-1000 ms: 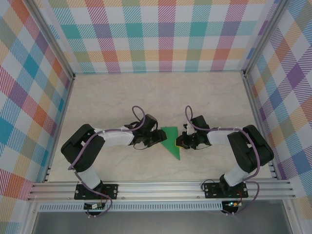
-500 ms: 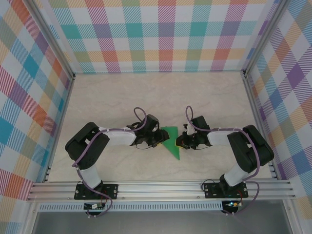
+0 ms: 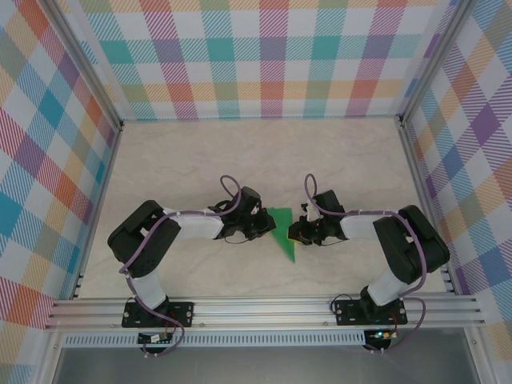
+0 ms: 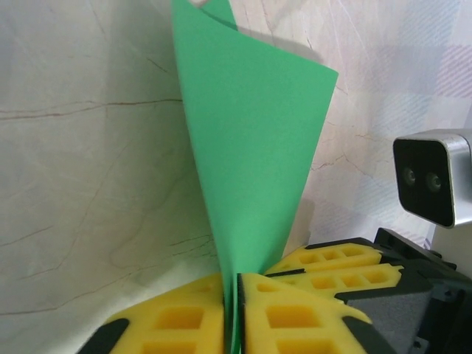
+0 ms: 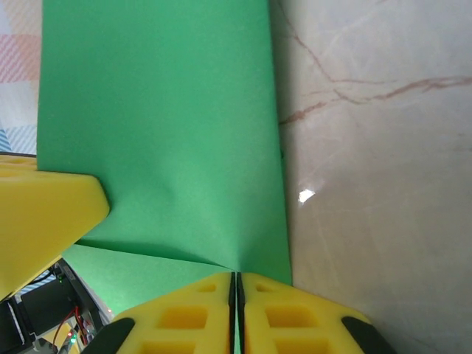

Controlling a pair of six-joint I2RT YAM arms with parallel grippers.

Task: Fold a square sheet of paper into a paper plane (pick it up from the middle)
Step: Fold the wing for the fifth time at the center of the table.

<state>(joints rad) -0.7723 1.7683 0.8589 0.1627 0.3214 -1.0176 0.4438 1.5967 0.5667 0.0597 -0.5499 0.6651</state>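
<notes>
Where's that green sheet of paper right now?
From above, the green sheet of paper is near the middle of the table, pinched between the left gripper on its left and the right gripper on its right.

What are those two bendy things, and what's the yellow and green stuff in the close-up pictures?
Those are two robot arms, a left arm and a right arm, bolted at the edge of a table. One picture looks down from above. The other two come from a small camera on each wrist. The yellow blocks are soft finger pads. The green thing is a folded sheet of paper between the arms. The left gripper and the right gripper are each pinched shut on it.
</notes>
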